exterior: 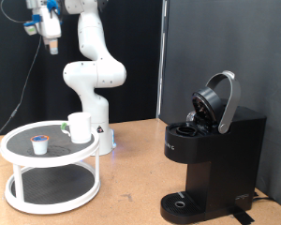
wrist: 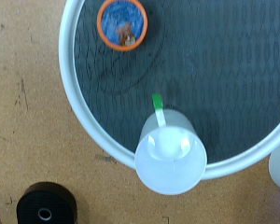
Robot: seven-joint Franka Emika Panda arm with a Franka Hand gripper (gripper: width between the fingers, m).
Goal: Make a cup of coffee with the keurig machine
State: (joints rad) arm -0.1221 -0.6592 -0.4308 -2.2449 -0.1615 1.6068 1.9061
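The white mug [exterior: 80,127] stands on the top shelf of a round white two-tier stand [exterior: 19,155] at the exterior view's left. It also shows from above in the wrist view [wrist: 171,151], near the shelf's rim, with a green strip [wrist: 158,104] beside it. The black keurig machine [exterior: 211,159] stands at the exterior view's right with its lid [exterior: 220,98] raised. My gripper [exterior: 50,37] hangs high at the exterior view's top left, far above the stand and holding nothing visible. Its fingers do not show in the wrist view.
A small pod with a blue-orange top [exterior: 39,142] lies on the same shelf, apart from the mug, and shows in the wrist view [wrist: 121,21]. The arm's white base [exterior: 101,131] stands just behind the stand. The black round object [wrist: 47,203] in the wrist view is the keurig machine's drip tray.
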